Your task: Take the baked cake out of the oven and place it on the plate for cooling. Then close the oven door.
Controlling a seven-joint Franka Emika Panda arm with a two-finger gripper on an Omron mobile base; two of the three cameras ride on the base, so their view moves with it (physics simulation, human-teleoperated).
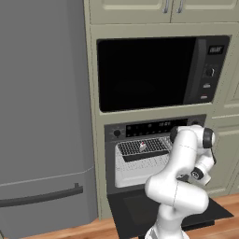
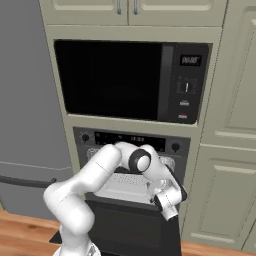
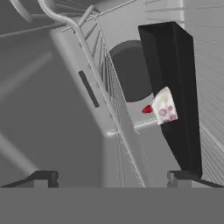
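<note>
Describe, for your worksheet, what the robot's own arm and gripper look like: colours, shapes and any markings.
The arm is glossy white, built of thick rounded segments like bent tubes, joined by dark grey or black joints; one round dark joint cap faces the right base camera. The gripper has two small dark blocky finger tips. No cables or markings can be made out.

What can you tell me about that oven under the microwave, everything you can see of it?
The oven is a black built-in unit set in pale cabinetry below the microwave. Its control strip has a round knob at each end and a lit display between. The oven door hangs open, dropped flat toward the floor. Inside, the pale grey cavity holds a wire rack carrying a dark tray with a small white and red cake. The robot's arm reaches in.
</note>
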